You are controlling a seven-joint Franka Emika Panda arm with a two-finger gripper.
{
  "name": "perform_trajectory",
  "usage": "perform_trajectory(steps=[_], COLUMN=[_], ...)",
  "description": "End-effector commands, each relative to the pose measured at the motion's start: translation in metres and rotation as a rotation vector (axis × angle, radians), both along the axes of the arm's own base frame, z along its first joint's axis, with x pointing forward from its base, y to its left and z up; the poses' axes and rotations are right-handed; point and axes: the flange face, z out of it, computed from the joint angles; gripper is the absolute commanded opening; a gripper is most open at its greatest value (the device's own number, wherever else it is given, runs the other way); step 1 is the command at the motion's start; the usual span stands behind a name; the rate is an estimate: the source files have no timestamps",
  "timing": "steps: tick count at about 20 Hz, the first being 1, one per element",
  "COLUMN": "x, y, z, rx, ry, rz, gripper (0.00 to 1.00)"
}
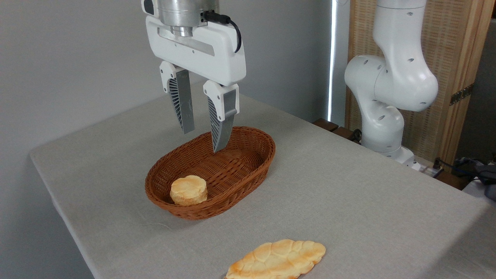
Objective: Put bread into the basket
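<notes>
The basket (217,182) is an oval of reddish-brown woven wicker, shallow, with flared sides and a tight ribbed weave running round its wall. The bread (188,190) lies inside it at the near-left end — a small thick round bun, pale golden-yellow, its flat top toasted darker and faintly lobed, its side matte and slightly crumbly. It sits upright on the basket floor, close against the near wall, and the rest of the basket floor is bare weave.

The table (348,201) is covered in a light grey cloth with a fine, even texture, its corner and left edge dropping away against a plain grey wall. Near the front edge, well apart from the basket, lies a long flat bread (277,259), leaf-shaped, golden with browned patches and a surface scored into rounded cells. At the back right stands the white arm base (387,89), smooth and glossy with rounded joints, in front of a panel of pale woven cane in a wooden frame; some dark cables lie beside it at the table's far right. Only the tip of one gripper finger stands between the basket and the camera.

The gripper (201,137) hangs above the far half of the basket, its white body pointing down and its two grey fingers (182,104) — ribbed on their sides, tapering to narrow tips — spread apart with a clear gap between them. It is released: the fingers hold nothing and touch neither basket nor bun, the bun lying below and to the near-left of the tips.
</notes>
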Motion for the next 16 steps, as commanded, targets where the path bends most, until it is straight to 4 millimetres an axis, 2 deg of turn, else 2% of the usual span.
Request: perform_trajectory(steps=[1, 3, 7, 16], x=[0.01, 0.015, 0.02, 0.021], y=[-0.01, -0.026, -0.038, -0.037], z=[-0.006, -0.018, -0.03, -0.028], rx=[0.02, 0.022, 0.011, 0.012], ry=[0.033, 0.055, 0.074, 0.061], rz=[-0.03, -0.053, -0.074, -0.072], gripper=[1.0, 1.0, 1.0, 1.0])
